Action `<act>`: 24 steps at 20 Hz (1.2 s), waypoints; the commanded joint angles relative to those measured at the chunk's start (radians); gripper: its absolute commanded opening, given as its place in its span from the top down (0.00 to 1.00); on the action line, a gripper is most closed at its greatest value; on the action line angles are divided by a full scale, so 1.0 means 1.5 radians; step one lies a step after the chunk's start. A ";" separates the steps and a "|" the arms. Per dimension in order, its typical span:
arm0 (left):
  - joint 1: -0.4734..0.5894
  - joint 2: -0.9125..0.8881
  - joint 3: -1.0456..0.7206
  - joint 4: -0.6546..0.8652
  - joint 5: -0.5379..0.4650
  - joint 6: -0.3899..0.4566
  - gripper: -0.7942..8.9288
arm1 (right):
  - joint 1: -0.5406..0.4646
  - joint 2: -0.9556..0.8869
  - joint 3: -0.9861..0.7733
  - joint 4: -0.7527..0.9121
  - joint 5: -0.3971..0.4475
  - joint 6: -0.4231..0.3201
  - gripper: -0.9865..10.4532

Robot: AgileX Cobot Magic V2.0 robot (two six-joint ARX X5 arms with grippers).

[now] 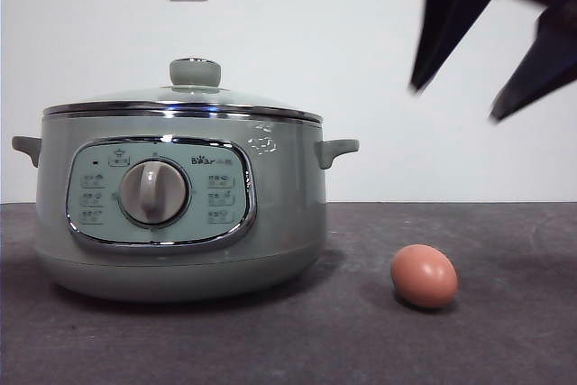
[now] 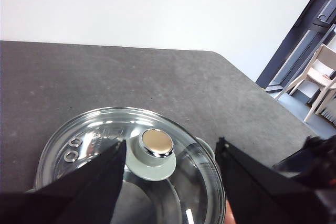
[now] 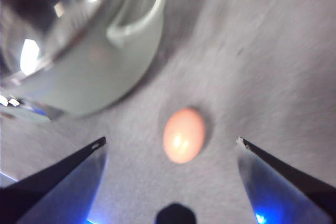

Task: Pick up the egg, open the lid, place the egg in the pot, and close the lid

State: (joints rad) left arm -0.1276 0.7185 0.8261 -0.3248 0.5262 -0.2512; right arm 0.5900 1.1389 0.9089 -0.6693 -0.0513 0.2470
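Egg (image 1: 424, 276) lying on the bench (image 1: 505, 331), lower right of frame, beside lidded pot (image 1: 180, 214). Right claw (image 1: 491, 65) spread wide, upper right, above egg. Left claw (image 2: 170, 153) part open over lid (image 2: 100, 135).
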 commanded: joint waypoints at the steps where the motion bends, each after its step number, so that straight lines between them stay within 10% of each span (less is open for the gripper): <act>1: -0.002 -0.001 0.001 0.006 -0.001 0.006 0.62 | 0.025 0.063 0.001 0.024 0.007 0.032 0.56; 12: -0.003 -0.001 0.001 0.004 -0.001 0.006 0.62 | 0.036 0.286 0.001 0.114 0.024 0.067 0.57; 19: -0.003 -0.001 0.001 -0.005 -0.001 0.008 0.62 | 0.035 0.326 0.001 0.112 0.039 0.074 0.93; 24: -0.003 0.002 0.001 -0.009 -0.001 0.011 0.62 | 0.034 0.273 0.001 0.099 0.039 0.063 0.92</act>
State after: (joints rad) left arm -0.1280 0.7212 0.8257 -0.3435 0.5259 -0.2504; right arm 0.6411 1.5604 0.9096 -0.5297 0.0029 0.3473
